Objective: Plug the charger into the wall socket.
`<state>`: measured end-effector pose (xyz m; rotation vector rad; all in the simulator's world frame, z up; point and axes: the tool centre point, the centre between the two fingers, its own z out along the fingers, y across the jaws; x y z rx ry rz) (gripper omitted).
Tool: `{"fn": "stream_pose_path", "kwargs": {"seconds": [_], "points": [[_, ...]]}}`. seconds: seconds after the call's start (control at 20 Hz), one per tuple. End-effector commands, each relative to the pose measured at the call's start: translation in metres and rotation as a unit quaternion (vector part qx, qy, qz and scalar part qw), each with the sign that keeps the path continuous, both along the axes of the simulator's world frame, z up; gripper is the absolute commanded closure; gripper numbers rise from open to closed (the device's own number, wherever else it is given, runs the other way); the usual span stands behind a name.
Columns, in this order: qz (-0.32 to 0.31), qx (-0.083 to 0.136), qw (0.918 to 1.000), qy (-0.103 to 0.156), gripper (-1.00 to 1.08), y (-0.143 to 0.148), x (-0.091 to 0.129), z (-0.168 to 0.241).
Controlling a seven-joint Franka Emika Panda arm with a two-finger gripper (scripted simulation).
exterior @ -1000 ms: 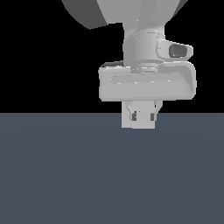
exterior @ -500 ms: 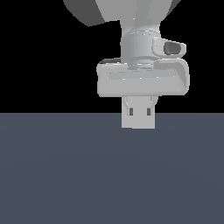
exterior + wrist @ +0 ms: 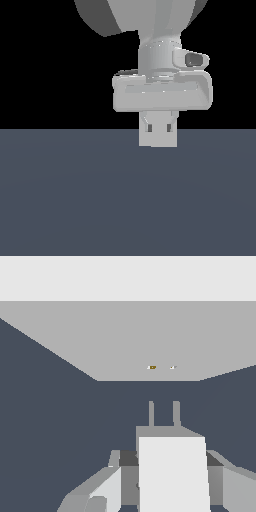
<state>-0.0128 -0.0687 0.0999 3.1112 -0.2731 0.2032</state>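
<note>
I saw the charger (image 3: pixel 172 476) clamped in the closed pincer (image 3: pixel 167 481), its two prongs pointing ahead at the wall socket (image 3: pixel 150 341). Over the last second the pincer had shifted only slightly above the surface (image 3: pixel 75 200). I judged this as lining the prongs with the socket's two holes, a gap remaining.

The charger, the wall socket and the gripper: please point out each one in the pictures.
charger (image 3: pixel 172 476): wrist view, on its flat light face.
wall socket (image 3: pixel 125 341): wrist view, on the grey plate above its two holes.
gripper (image 3: pixel 158 134): exterior view, midway between the fingertips.
</note>
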Motion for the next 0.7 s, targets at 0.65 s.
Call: {"fn": "stream_pose_path", "kwargs": {"seconds": [0.65], "points": [[0.000, 0.000, 1.0000, 0.000, 1.08, -0.006, 0.036, 0.000]]}}
